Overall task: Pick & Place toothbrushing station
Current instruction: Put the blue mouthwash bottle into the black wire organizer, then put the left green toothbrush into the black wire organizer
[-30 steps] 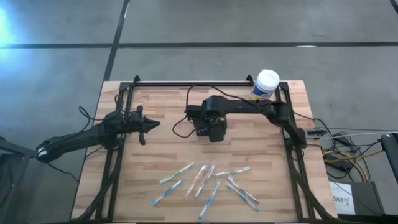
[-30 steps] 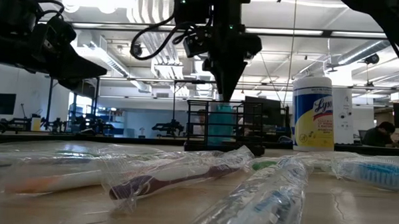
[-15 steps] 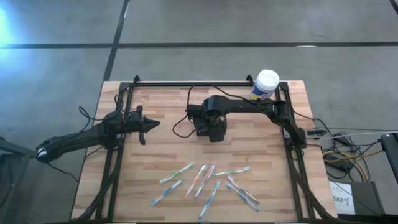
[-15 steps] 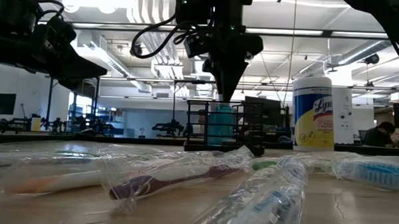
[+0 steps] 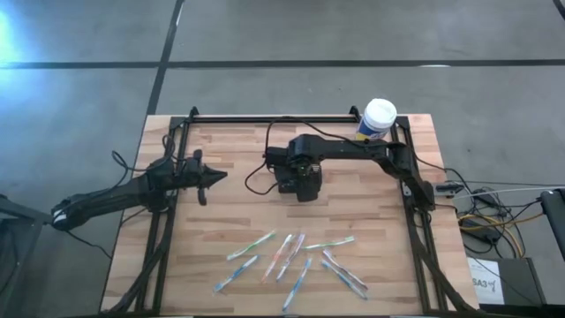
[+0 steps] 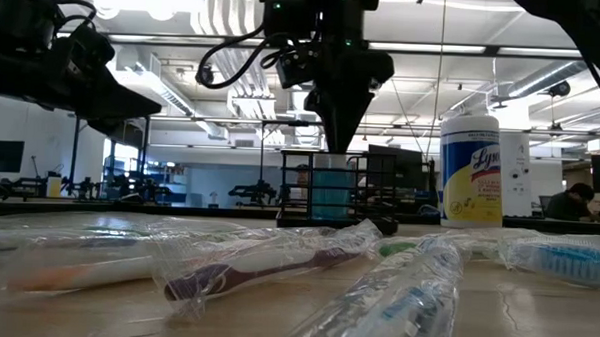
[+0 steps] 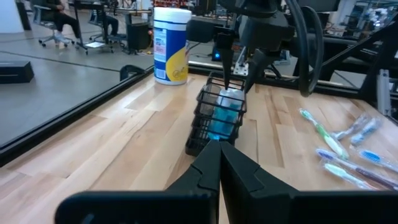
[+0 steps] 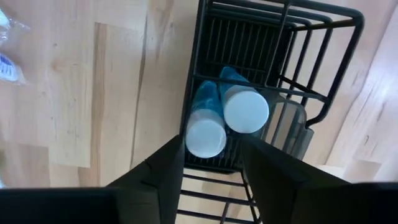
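The toothbrushing station, a small black wire caddy, stands on its base near the table's middle. Two blue tubes with white caps stand upright in it. My right gripper hangs just above the station, pointing straight down. It is open, with a finger on either side of the tube tops. My left gripper is shut and waits level near the table's left edge, pointing at the station.
Several wrapped toothbrushes lie spread across the near part of the table. A yellow-and-blue wipes canister with a white lid stands at the far right corner. Bare wood lies between the station and the toothbrushes.
In the low view, the blue tube under my right gripper has stayed in place inside the station. Both arms have kept their places.
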